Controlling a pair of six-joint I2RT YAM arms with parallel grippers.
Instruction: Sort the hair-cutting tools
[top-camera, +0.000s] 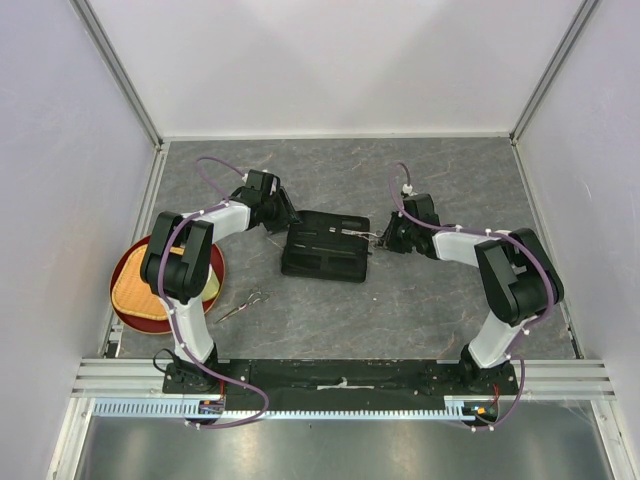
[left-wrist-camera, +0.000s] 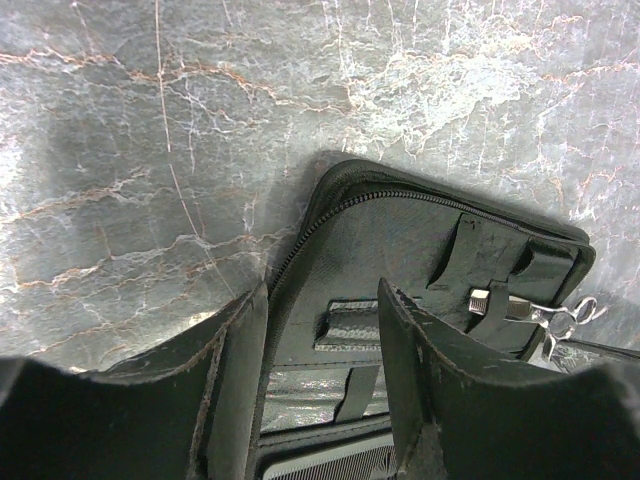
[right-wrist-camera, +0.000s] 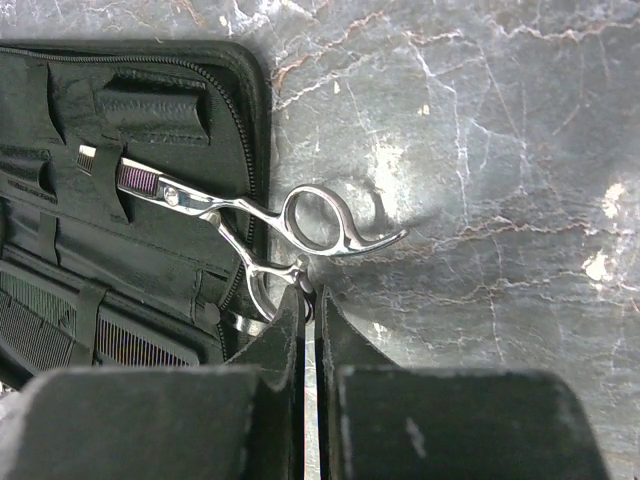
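Right gripper is pinched nearly closed on the lower ring of the scissors, whose blades sit under a strap in the case. Looks like seating: push along the strap line, level. Left gripper is half open, straddling the case edge. Only the top view shows the second scissors, loose beside the red plate. Only the right wrist resolves the pinch.

The left arm reaches forward and inward with its elbow raised, and the left gripper tilts downward with its fingers about half open. The right arm mirrors it from the other side. The right gripper sits low, its fingers pressed almost together on a ring of the scissors.
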